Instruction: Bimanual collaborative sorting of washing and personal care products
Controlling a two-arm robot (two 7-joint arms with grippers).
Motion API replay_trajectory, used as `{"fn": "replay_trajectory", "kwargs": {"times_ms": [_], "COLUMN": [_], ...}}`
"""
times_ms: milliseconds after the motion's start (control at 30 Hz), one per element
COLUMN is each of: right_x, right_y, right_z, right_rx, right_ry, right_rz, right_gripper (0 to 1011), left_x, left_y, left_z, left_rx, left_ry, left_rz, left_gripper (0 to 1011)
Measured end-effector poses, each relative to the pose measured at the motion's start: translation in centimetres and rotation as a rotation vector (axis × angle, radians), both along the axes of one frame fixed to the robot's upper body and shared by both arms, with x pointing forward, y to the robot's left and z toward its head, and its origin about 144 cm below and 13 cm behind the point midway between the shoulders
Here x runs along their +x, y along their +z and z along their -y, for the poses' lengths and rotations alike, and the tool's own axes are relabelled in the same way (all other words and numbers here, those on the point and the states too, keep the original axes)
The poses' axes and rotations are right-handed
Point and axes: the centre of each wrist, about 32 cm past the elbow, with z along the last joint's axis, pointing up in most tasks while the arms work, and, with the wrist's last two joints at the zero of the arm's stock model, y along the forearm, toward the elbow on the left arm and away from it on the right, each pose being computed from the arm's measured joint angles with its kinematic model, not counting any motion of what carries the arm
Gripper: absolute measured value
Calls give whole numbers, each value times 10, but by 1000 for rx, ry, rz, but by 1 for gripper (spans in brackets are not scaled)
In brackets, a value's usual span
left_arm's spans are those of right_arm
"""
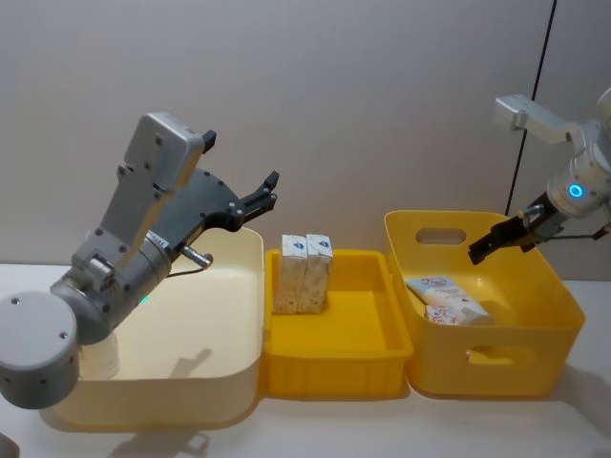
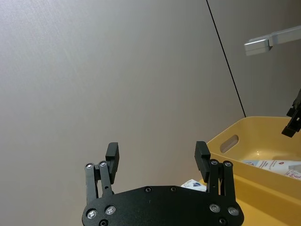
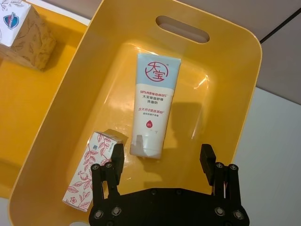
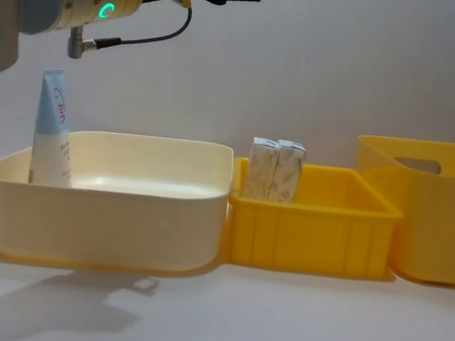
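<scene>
Right gripper (image 3: 162,162) hangs over the deep yellow bin (image 3: 84,84), jaws spread wide, holding nothing. Below it lie a white-and-light-blue tube (image 3: 153,106) and, at the tube's seven o'clock, a white-and-red carton (image 3: 89,172). Left gripper (image 2: 157,155), also released and empty, is raised above the cream bin (image 1: 239,315).

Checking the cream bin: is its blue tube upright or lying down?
Upright: the blue tube stands on end in the cream bin, leaning against its wall.

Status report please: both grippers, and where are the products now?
Left gripper open, raised over cream bin. Right gripper open above tube and carton in deep yellow bin. Nothing blocking.
</scene>
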Motion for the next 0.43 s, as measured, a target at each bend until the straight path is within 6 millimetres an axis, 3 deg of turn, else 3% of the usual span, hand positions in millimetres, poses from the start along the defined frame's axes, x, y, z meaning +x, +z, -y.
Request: {"fn": "replay_trajectory", "kwargs": {"times_ms": [433], "right_x": [0], "right_y": [0], "right_z": [0], "right_rx": [0], "right_ry": [0], "right_rz": [0], "right_gripper": [1001], "left_x": [0], "left_y": [0], "left_z": [0], "left_rx": [0], "left_ry": [0], "left_rz": [0], "left_gripper": [1003]}}
